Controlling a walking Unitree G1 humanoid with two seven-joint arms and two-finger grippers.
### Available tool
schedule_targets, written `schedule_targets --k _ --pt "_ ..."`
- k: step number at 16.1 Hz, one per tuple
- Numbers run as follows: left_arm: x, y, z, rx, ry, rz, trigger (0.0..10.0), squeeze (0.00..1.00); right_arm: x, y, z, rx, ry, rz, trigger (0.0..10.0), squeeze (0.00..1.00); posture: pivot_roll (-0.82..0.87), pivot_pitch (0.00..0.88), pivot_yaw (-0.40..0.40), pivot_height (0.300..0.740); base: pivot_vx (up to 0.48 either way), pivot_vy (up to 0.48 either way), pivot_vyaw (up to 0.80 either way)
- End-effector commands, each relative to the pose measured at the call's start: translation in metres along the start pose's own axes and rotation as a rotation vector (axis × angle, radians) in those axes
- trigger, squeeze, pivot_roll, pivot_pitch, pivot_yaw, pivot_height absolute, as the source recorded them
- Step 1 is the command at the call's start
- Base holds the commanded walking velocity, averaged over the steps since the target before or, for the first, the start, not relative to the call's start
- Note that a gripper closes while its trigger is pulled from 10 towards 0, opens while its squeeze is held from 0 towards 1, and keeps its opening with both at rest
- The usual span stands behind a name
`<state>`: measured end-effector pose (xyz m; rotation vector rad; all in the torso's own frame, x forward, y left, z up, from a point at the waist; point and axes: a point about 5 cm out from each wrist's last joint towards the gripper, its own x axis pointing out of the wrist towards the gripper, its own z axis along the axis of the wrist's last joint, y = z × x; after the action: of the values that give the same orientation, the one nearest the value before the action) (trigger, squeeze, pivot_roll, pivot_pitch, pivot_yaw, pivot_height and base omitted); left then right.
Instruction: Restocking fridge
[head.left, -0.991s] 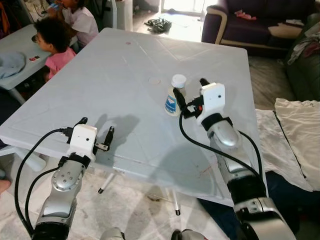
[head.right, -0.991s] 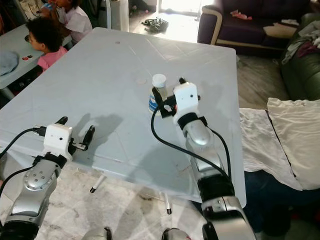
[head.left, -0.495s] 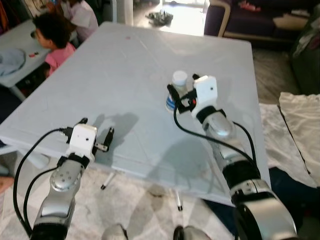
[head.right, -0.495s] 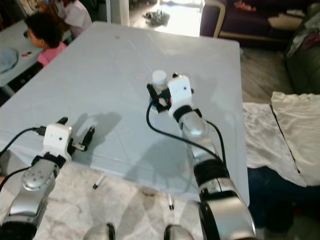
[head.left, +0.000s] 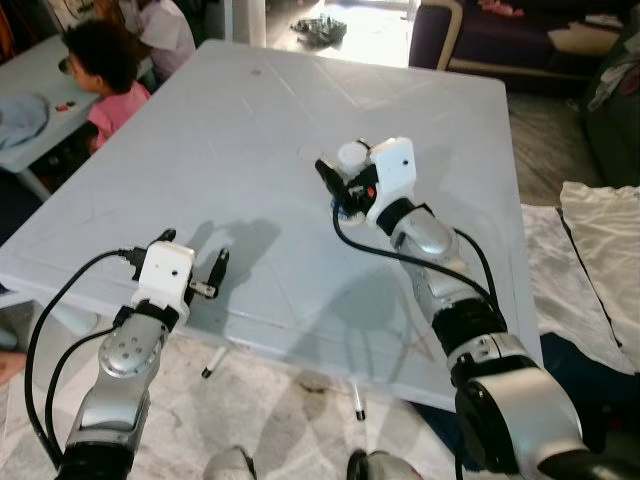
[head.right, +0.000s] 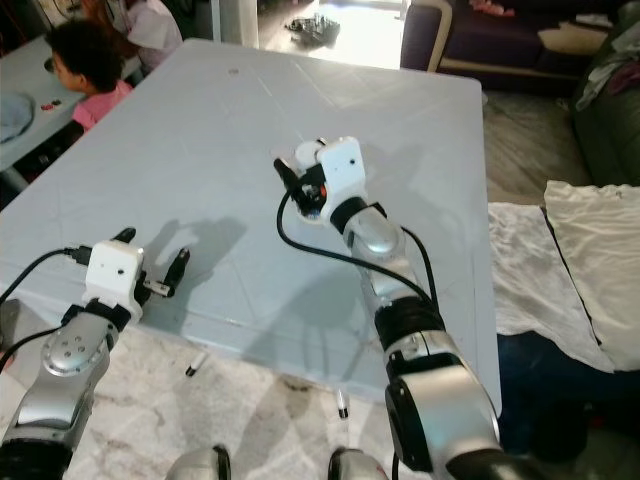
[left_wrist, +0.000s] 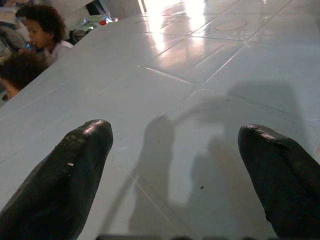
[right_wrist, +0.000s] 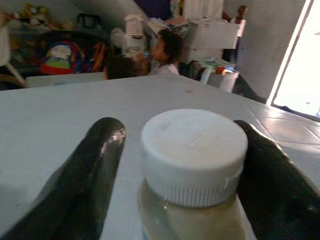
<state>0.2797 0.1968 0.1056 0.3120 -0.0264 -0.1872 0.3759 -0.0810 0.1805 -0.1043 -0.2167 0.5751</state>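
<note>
A: So where's the bottle at? All that stands out is a big pale grey plastic table (head.left: 230, 130) and two silver arms.

B: It's near the middle of the table, a bit toward the robot's right. Small clear bottle with a white screw cap (right_wrist: 194, 150) and a blue label. The right hand (head.left: 338, 180) has it between its two black fingers. In the right wrist view one finger (right_wrist: 82, 175) sits just left of the cap with a thin gap, the other (right_wrist: 270, 175) is right up against it. So the fingers bracket the bottle, but honestly it's not possible to tell if they're actually clamped on it or just around it.

A: Is the bottle upright?

B: Looks upright in the wrist view, with pale liquid under the cap. From the head camera it's partly hidden behind the black gripper, so only the cap (head.left: 350, 155) and a bit of the base peek out.

A: And the left one?

B: The left hand (head.left: 192, 265) hovers over the near left edge of the table, fingers spread wide apart, nothing between them. The left wrist view shows both fingertips (left_wrist: 60, 175) with bare tabletop and their shadow in the gap.

A: Anything else around?

B: Two people sit at another table (head.left: 30, 75) off to the robot's far left, one in a pink top (head.left: 105, 105). There's a dark purple sofa (head.left: 500, 40) at the back, and white cloth (head.left: 600, 260) on the floor to the right.
</note>
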Motion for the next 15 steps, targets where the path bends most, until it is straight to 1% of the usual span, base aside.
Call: schedule_targets --k 1,6,7,8,9,10,12,13,14,15 --pt "-0.001 0.0 0.0 0.017 0.007 -0.01 10.0 0.0 0.003 0.003 0.001 -0.002 0.004 0.029 0.0 0.0 0.15 0.138 -0.003 0.74 0.0 0.0 0.0" --pt "0.001 -0.001 0.0 0.011 0.009 -0.012 10.0 0.0 0.0 0.003 -0.006 -0.006 0.023 0.048 0.0 0.0 0.14 0.136 -0.006 0.74 0.0 0.0 0.0" --pt "0.001 -0.002 0.0 0.01 0.008 -0.011 10.0 0.0 -0.001 0.002 -0.008 -0.008 0.035 0.048 2.3 0.0 0.14 0.135 -0.007 0.74 0.0 0.0 0.0" --pt "0.002 -0.001 0.0 0.009 0.007 -0.01 10.0 0.0 -0.003 0.001 -0.009 -0.01 0.046 0.05 2.9 0.0 0.14 0.135 -0.008 0.74 0.0 0.0 0.0" --pt "0.002 -0.001 0.001 0.009 0.006 -0.008 10.0 0.0 -0.005 0.0 -0.012 -0.017 0.07 0.054 8.8 0.0 0.14 0.135 -0.008 0.74 0.0 0.0 0.0" --pt "0.002 0.0 0.001 0.01 0.005 -0.006 10.0 0.0 -0.007 -0.003 -0.016 -0.026 0.093 0.046 10.0 0.0 0.14 0.136 -0.008 0.74 0.0 0.0 0.0" --pt "0.003 0.001 0.002 0.017 0.007 -0.007 10.0 0.0 -0.012 -0.011 -0.024 -0.018 0.176 0.003 10.0 0.0 0.14 0.144 -0.004 0.74 0.0 0.0 0.0" --pt "0.004 0.002 0.004 0.02 0.007 -0.008 10.0 0.0 -0.015 -0.014 -0.028 -0.037 0.214 -0.001 10.0 0.0 0.13 0.151 -0.001 0.74 0.0 0.0 0.0" --pt "0.006 0.003 0.006 0.03 0.011 -0.006 10.0 0.0 -0.019 -0.017 -0.029 -0.024 0.22 -0.004 10.0 0.0 0.13 0.16 0.002 0.74 0.0 0.0 0.0" --pt "0.005 0.006 0.011 0.037 0.006 0.002 10.0 0.0 -0.025 -0.02 -0.029 -0.013 0.221 -0.005 0.0 0.0 0.12 0.169 0.002 0.74 0.0 0.0 0.0"
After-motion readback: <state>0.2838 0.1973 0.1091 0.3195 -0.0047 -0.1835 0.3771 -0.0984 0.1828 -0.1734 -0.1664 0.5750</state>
